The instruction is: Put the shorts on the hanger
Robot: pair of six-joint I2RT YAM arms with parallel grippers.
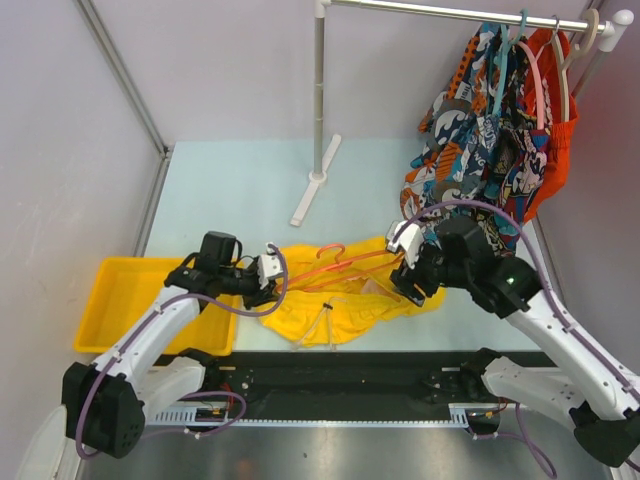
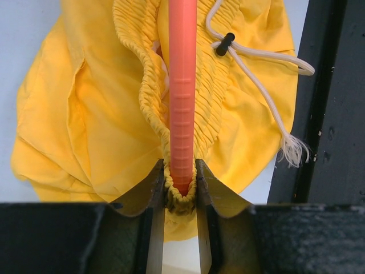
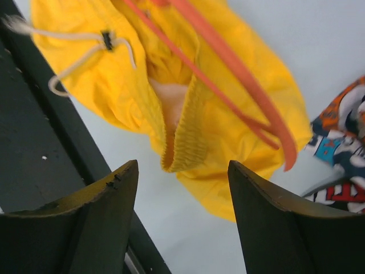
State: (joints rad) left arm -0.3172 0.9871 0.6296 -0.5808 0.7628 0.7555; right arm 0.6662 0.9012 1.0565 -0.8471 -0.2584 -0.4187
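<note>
Table (image 1: pixel 230 190) pale blue, walls (image 1: pixel 60 120) grey. Shorts (image 1: pixel 340 310) lie crumpled before the rack (image 1: pixel 318 100), hanger (image 1: pixel 345 265) lengthwise across them (hook toward the rack). Left gripper (image 2: pixel 181 168) pinches hanger end and waistband; right gripper (image 3: pixel 182 171) gapes, holding nothing.

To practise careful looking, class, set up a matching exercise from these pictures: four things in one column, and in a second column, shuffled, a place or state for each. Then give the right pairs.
Column 1
1. left hand
2. right hand
3. yellow bin
4. cartoon-print shorts

Column 2
A. hanging from the rail
B. open, holding nothing
C. closed on the hanger and the waistband of the yellow shorts
D. at the left side of the table

Pairs: 1-C; 2-B; 3-D; 4-A
</note>
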